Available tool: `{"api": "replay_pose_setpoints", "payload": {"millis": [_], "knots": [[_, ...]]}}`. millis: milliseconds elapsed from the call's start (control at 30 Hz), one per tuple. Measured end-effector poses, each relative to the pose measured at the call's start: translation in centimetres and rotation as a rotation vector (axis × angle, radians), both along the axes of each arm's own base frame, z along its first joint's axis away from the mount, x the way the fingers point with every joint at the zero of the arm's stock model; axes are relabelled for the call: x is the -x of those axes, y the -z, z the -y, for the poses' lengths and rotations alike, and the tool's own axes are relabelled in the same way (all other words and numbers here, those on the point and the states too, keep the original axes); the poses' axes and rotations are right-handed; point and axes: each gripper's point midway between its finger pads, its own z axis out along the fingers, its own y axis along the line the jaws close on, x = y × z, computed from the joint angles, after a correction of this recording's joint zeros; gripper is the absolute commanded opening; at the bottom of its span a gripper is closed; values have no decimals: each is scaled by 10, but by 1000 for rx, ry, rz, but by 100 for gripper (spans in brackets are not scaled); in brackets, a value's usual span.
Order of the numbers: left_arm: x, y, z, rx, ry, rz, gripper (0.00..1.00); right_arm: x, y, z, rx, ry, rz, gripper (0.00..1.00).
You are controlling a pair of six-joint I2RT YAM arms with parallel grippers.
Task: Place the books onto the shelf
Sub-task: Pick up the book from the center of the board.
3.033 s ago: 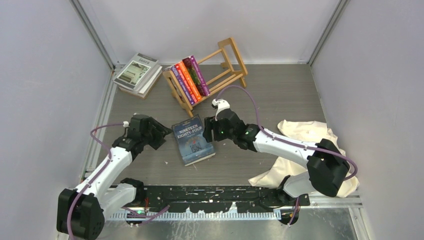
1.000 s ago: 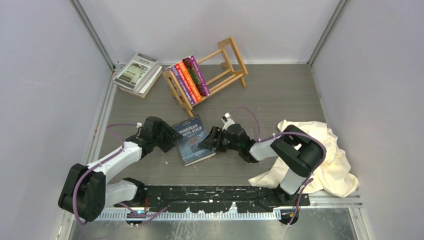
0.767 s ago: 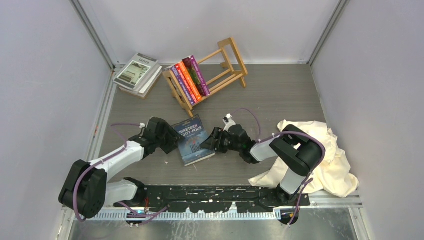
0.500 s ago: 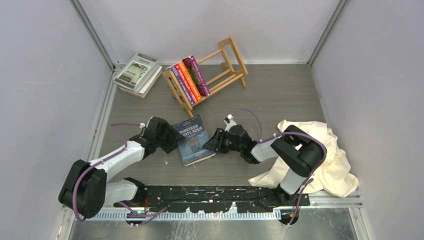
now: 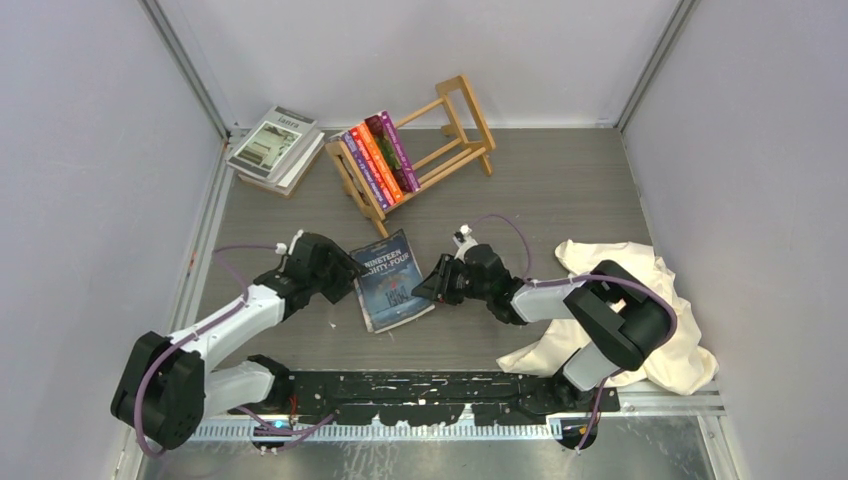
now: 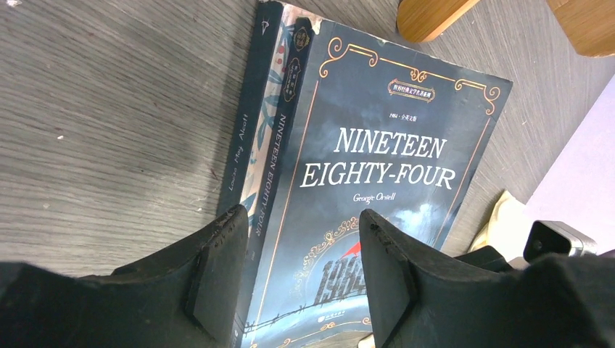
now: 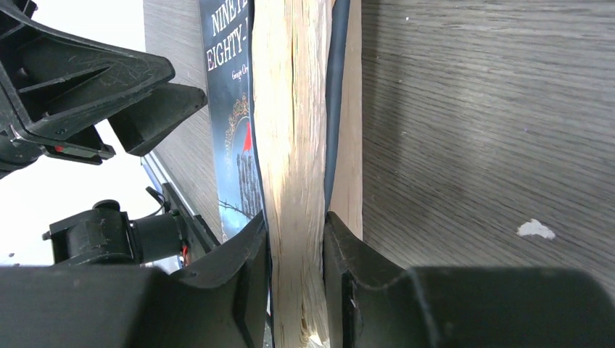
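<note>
Right pincer (image 7: 296,225) clenched on the fore-edge pages of the Nineteen Eighty-Four paperback (image 5: 392,285). It lay atop a second book (image 6: 243,138) on the worktop (image 5: 560,190), just near of the shelf (image 5: 478,115). Left pincer (image 6: 303,216) released, fingers straddling the spine side. To do well: lift the top copy only, brace the spine against sliding, then stand it right of the shelved books (image 5: 378,155).
</note>
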Motion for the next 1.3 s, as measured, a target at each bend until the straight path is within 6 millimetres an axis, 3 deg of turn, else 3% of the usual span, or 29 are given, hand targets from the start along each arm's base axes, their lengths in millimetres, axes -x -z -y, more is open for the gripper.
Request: {"api": "replay_pose_setpoints", "payload": {"millis": [300,1300], "knots": [[2,-8,-3,2,-7,18,60,-3,-8,0,-8,2,-41,1],[4,-34,-3,57,-24,82,67,-22,-66,-18,-330,164,-280,1]]}}
